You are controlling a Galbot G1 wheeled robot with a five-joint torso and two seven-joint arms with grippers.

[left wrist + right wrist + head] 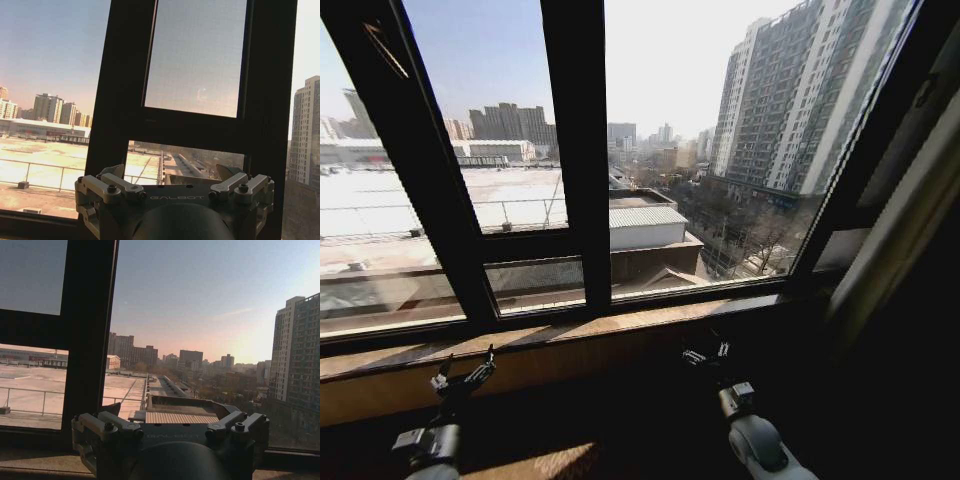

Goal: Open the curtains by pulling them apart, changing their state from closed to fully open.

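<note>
No sheer fabric hangs across the glass in front of me: the black window frame (575, 150) and the city beyond it are uncovered from side to side. The one pale thing is a slanted strip at the far right of the head view, which I take to be the curtains (905, 215) bunched against the wall, though I cannot tell for certain that it is cloth. Judged from that, the opening looks done or nearly so.

My left arm (435, 440) and right arm (755, 440) are both low, below the wooden sill (620, 325). The left jaws point at the sill and the right jaws sit just under it, well apart from that pale strip. Both sets of jaws are spread wide and hold nothing.

Such cloth should be light, soft and slippery, and it will bunch rather than push. If more pulling is needed, I would pinch several pleats together at an edge, about mid-height, and draw sideways gently so that the cloth does not slide out.

The head view gives me both arms and the strip at the side. The left wrist view adds a mesh-screened pane (197, 55) close ahead. The right wrist view looks through clear glass toward a tower block (295, 350). Both wrist views show the finger linkages splayed.
</note>
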